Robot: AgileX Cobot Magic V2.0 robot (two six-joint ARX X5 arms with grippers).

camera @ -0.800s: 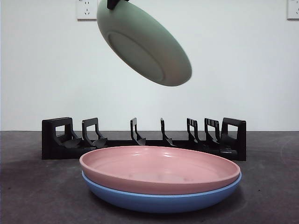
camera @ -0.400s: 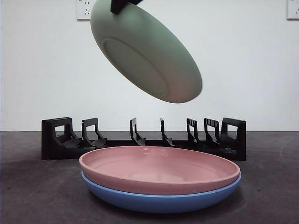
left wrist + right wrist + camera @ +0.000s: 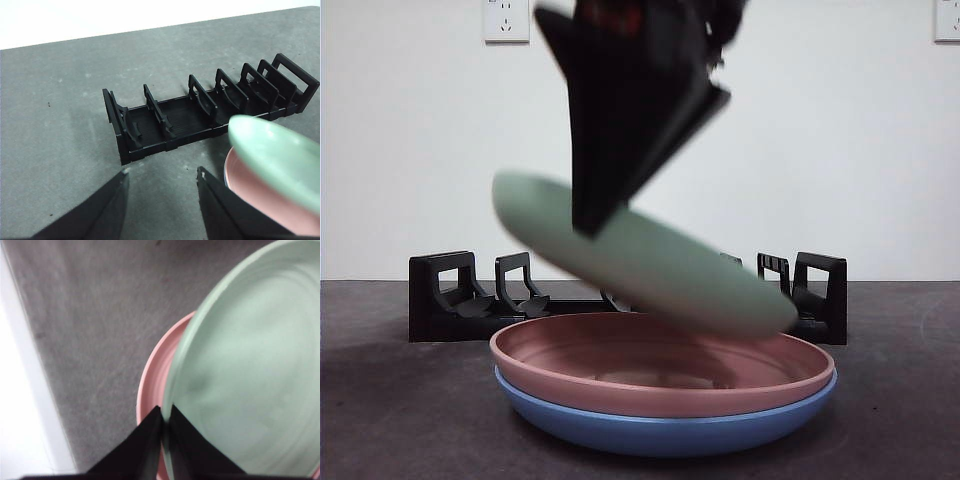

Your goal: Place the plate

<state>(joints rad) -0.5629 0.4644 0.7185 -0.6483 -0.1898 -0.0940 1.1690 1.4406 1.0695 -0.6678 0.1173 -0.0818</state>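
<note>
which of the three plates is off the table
The green plate: the right pincer grips its rim, tilted above the pink plate, which lies stacked in the blue plate.

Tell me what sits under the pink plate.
A blue plate lies directly under the pink plate, nested; only its outer wall and rim show. Its inside is covered. The green plate, in the right gripper, hangs tilted above.

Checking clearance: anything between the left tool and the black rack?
Nothing. In the left wrist view only bare grey table lies between the open left tool and the black rack; the green plate sits off to the side.
</note>
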